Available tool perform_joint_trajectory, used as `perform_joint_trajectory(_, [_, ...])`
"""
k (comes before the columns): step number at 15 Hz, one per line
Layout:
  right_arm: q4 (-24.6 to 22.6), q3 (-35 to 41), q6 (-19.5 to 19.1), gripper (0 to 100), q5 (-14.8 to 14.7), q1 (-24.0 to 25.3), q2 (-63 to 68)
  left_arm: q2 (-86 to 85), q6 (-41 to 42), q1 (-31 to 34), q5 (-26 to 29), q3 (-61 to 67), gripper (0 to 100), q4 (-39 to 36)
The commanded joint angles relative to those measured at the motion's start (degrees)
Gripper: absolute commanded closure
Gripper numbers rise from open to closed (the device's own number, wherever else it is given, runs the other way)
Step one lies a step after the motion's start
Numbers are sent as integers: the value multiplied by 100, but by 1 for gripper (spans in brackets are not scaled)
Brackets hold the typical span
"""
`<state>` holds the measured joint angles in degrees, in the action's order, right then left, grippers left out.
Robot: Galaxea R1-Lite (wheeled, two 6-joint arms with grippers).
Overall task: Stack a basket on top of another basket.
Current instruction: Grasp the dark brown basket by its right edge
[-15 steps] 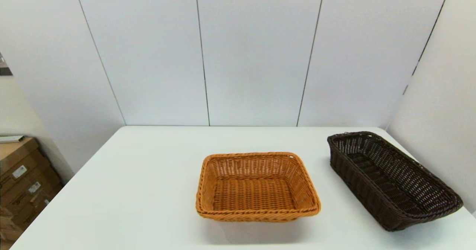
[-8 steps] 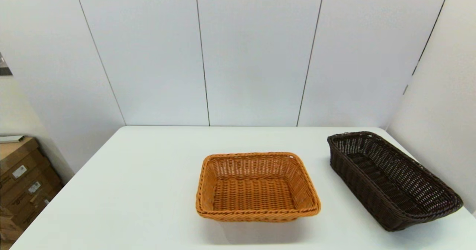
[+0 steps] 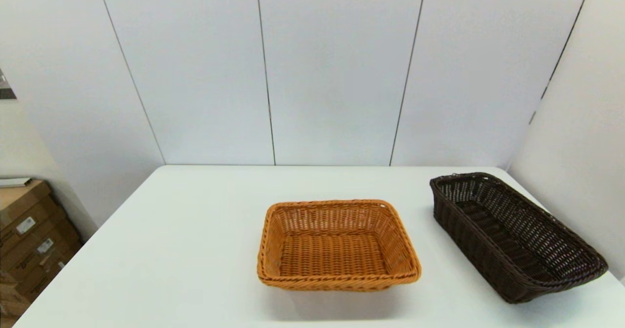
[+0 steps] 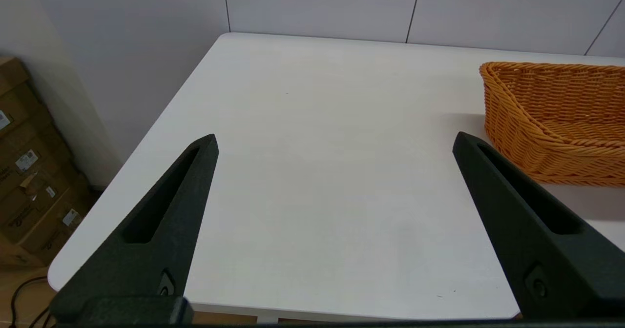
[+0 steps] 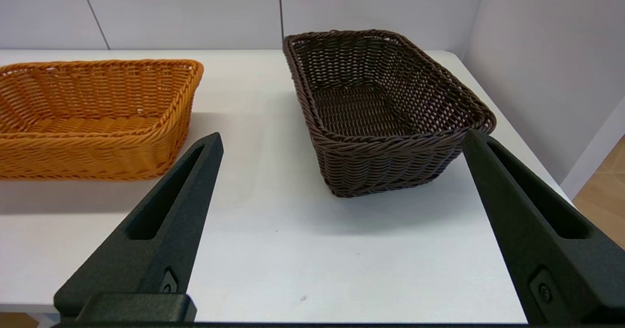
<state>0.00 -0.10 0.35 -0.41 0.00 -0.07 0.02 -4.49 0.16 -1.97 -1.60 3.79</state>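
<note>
The dark brown woven basket rests on the table at the right, close to the right wall, set at an angle. The orange-tan woven basket sits in the middle of the table, apart from it. Neither arm shows in the head view. In the right wrist view my right gripper is open and empty, held back near the table's front edge, facing the near end of the dark basket, with the orange basket beside it. My left gripper is open and empty over bare table, the orange basket off to one side.
The white table is bare on its left half. Panelled walls close the back and the right side, the right wall close to the dark basket. Cardboard boxes stand on the floor beyond the table's left edge.
</note>
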Motion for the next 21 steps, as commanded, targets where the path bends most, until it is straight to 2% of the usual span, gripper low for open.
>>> perform_joint_trajectory(1, [0,1,0,0,-2,0,7,-11,-8,2,-5,-7,0,-1])
perform_joint_trajectory(21, [-18,-34,-53,0,6,0,-1,-11,-8,2,-5,1,0,-1])
